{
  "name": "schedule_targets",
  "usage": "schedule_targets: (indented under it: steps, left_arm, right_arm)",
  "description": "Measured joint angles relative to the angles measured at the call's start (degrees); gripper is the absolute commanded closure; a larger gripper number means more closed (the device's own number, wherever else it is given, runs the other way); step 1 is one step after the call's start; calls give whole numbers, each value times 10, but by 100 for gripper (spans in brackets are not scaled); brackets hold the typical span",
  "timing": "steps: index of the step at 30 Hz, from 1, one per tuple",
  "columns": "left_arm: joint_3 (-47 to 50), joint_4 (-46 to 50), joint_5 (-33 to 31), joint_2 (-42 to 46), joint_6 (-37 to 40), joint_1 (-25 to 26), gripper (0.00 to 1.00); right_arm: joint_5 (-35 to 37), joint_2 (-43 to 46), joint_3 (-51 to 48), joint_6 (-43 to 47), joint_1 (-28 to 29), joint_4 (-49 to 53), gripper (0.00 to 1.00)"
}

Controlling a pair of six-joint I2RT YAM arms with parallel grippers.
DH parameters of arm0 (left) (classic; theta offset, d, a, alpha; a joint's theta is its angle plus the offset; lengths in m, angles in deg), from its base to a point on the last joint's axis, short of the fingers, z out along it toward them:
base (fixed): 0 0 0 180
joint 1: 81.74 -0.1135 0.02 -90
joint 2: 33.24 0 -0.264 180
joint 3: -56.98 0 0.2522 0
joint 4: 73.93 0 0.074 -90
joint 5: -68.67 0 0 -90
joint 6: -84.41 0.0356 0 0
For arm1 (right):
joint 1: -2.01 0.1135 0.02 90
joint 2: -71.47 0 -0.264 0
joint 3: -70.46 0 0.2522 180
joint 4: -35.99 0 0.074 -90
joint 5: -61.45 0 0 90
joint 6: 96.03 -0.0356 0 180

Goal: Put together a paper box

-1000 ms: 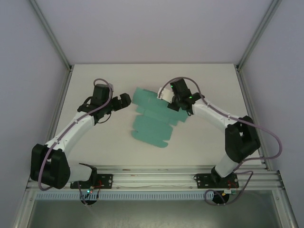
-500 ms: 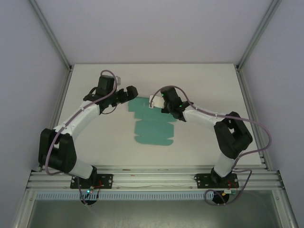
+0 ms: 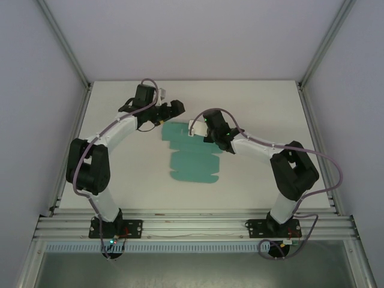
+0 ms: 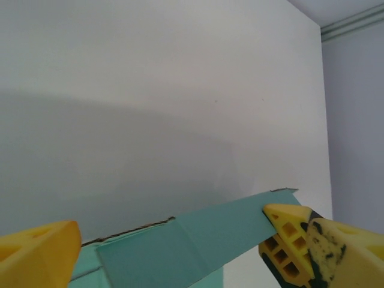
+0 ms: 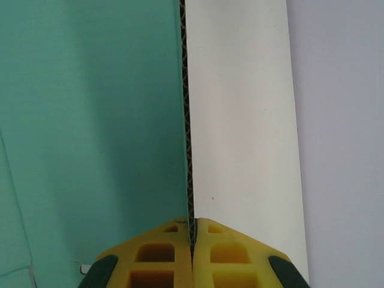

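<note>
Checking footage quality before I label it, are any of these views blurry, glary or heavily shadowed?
Top external: even soft light, no glare, the paper box sharp, barely any shadow. Left wrist: a broad soft shadow band crosses the table, and the near yellow fingers look slightly soft. Right wrist: the box's corrugated edge is crisp, no glare.

A white table (image 3: 258, 102) sits in the middle. Pale grey walls (image 3: 192, 36) stand around it, and a silver metal rail (image 3: 192, 223) runs along its near edge
</note>
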Motion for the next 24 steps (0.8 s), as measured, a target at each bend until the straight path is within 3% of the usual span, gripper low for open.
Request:
schedule_targets:
  steps: [4,10,20,24]
  left_arm:
    - [-2,1,26,-13,2,8,27]
    - [-1,0,47,-17,-2,16,33]
    - [18,-10,60,-17,-31,29,36]
    - [23,-29,61,-19,-56,30,42]
  right_arm:
    - [0,0,0,-5,0,0,100]
    - [0,0,0,-13,0,0,100]
    - [2,0,-7,-22,0,-18,100]
    - [2,0,-19,-24,2,-38,100]
